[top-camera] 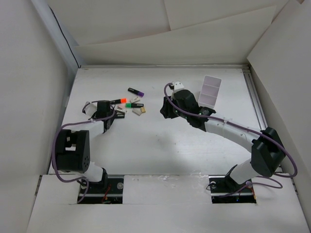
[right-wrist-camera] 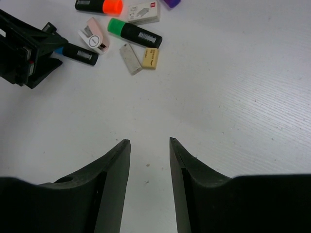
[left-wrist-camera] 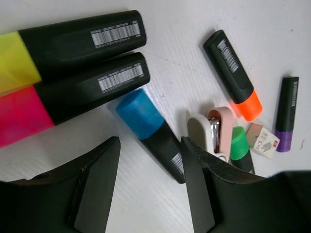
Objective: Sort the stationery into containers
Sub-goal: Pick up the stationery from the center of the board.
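Several black markers and small pieces lie at the table's back left. In the left wrist view I see the yellow-capped marker (left-wrist-camera: 73, 43), the pink-capped marker (left-wrist-camera: 82, 92), the blue-capped marker (left-wrist-camera: 150, 128), the orange one (left-wrist-camera: 233, 73), the purple one (left-wrist-camera: 286, 114) and the green one (left-wrist-camera: 240, 150). My left gripper (left-wrist-camera: 150, 143) is open, low over the blue-capped marker, whose black end lies by the right finger (left-wrist-camera: 194, 184). My right gripper (right-wrist-camera: 149, 141) is open and empty above bare table. The white compartment box (top-camera: 210, 90) stands at the back right.
A pink-and-white small piece (left-wrist-camera: 214, 128) and a white boxed eraser (left-wrist-camera: 262, 143) lie by the green marker. A grey eraser (right-wrist-camera: 130, 59) and a tan eraser (right-wrist-camera: 150, 57) lie nearer my right gripper. White walls (top-camera: 29, 73) enclose the table.
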### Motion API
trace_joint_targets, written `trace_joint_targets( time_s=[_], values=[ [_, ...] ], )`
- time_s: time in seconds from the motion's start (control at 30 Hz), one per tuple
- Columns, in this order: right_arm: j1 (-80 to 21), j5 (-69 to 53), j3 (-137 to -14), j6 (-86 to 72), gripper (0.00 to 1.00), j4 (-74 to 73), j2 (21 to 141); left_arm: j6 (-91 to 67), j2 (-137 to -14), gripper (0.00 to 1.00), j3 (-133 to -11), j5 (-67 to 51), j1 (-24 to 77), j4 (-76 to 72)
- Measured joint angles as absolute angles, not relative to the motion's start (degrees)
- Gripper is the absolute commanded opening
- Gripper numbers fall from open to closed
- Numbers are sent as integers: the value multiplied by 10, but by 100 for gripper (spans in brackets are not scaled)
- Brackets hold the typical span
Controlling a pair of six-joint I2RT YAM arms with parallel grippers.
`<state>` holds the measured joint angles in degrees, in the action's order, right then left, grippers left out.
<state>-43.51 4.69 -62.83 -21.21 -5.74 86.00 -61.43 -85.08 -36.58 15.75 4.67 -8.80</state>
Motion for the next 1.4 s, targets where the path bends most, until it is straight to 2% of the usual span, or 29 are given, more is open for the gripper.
trace_joint_targets(
  time_s=[0.13, 0.47, 0.73, 0.8, 1.13, 1.23, 1.33, 1.4],
  values=[
    [-435, 47, -628, -212, 44, -57, 860, -619, -876, 46, -387, 156, 48, -90],
    [-435, 43, -628, -212, 44, -55, 860, -621, -919, 28, -434, 191, 50, -58],
    [-435, 31, -628, -213, 44, -55, 855, -593, -983, 29, -529, 228, 67, 23],
    [-435, 30, -628, -213, 44, -55, 849, -584, -999, 32, -554, 228, 69, 36],
    [-431, 23, -627, -214, 44, -55, 825, -565, -1000, 36, -554, 227, 70, 31],
    [-431, 22, -621, -214, 44, -53, 821, -559, -997, 29, -548, 226, 70, 27],
    [-431, 21, -616, -214, 44, -54, 820, -554, -996, 11, -547, 225, 70, 26],
    [-431, 22, -615, -214, 44, -54, 817, -551, -993, 7, -543, 224, 70, 23]
  ],
)
